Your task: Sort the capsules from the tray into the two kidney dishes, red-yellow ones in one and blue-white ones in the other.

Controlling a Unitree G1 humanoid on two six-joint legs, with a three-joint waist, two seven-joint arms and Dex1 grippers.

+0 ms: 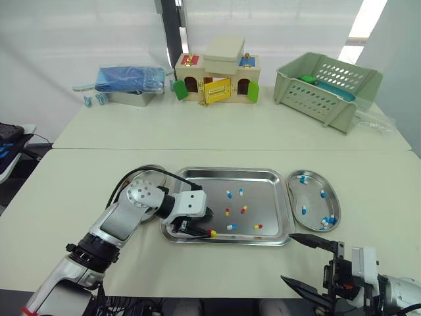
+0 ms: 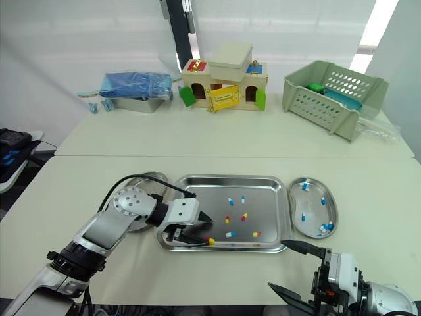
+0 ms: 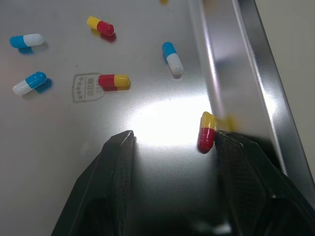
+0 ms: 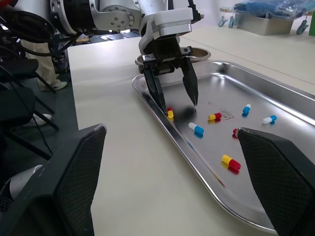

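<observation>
Jaws of the left gripper [image 1: 207,224] are noted spread at lower centre, inside the tray [image 1: 276,178]; a red-yellow capsule [image 3: 206,131] is touched by one finger. Right gripper [image 1: 289,258] jaws are spread wide, lower right, over the counter [image 1: 381,197].

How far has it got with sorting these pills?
Done: several blue-white capsules lie in the right kidney dish. In hand: the left gripper, fingers open, straddles a red-yellow capsule at the tray near rim, not yet closed. Left: seven capsules on the tray, four red-yellow, three blue-white. The left kidney dish is mostly hidden.
</observation>
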